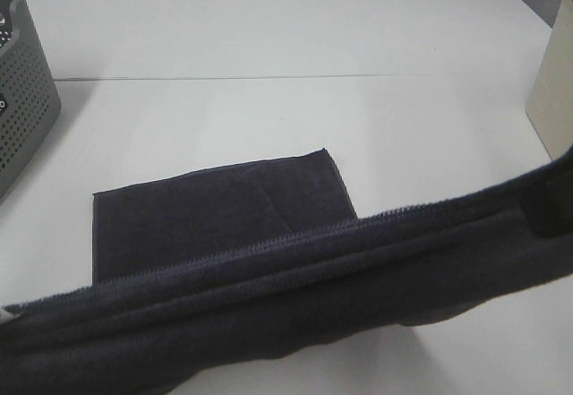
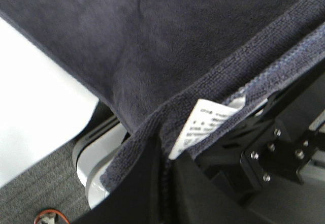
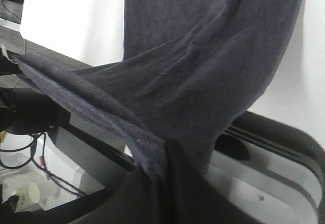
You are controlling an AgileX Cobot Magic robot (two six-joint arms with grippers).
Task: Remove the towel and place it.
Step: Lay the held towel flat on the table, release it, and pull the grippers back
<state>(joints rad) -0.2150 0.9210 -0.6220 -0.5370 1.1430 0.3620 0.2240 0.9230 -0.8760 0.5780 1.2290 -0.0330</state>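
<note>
Towel point(image 1: 295, 305) hem taut between left gripper point(image 2: 163, 150) and right gripper point(image 3: 166, 155), both clamped on it; far end lies on worktop point(image 1: 269, 55). Looks mid-placing: next lower evenly, then release

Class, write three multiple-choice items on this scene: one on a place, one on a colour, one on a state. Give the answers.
1. In the high view, the perforated basket stands at the:
A. left edge
B. centre
C. right edge

2. The towel is:
A. white
B. dark blue-grey
C. red

3. The towel's near edge is:
A. held up by both grippers
B. lying in the basket
C. flat on the table

Answers:
1. A, it is cut off by the left border.
2. B, it is dark cloth on the white table.
3. A, the left gripper and right gripper each pinch it.
</note>
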